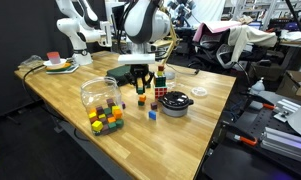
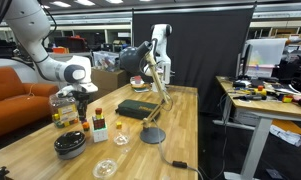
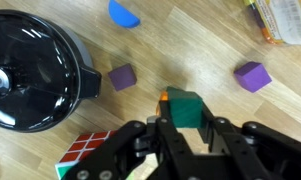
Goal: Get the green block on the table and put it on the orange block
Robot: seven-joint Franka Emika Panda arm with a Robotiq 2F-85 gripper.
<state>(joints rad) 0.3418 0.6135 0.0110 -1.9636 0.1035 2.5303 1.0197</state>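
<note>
In the wrist view my gripper (image 3: 184, 122) is shut on the green block (image 3: 181, 106), with a finger on each side of it. The orange block (image 3: 162, 97) shows only as a thin orange edge at the green block's left side, directly under it; whether the two touch cannot be told. In an exterior view the gripper (image 1: 141, 82) hangs low over the wooden table (image 1: 200, 130), just left of the multicoloured puzzle cube (image 1: 161, 92). It also shows in an exterior view (image 2: 81, 103).
A black lidded pot (image 3: 30, 70) and the puzzle cube (image 3: 85, 150) lie close on the left. Two purple cubes (image 3: 122, 77) (image 3: 252, 75) and a blue piece (image 3: 123, 12) lie ahead. A glass bowl (image 1: 98, 92), bunched cubes (image 1: 105, 120) and a dark-green box (image 2: 140, 108) stand farther off.
</note>
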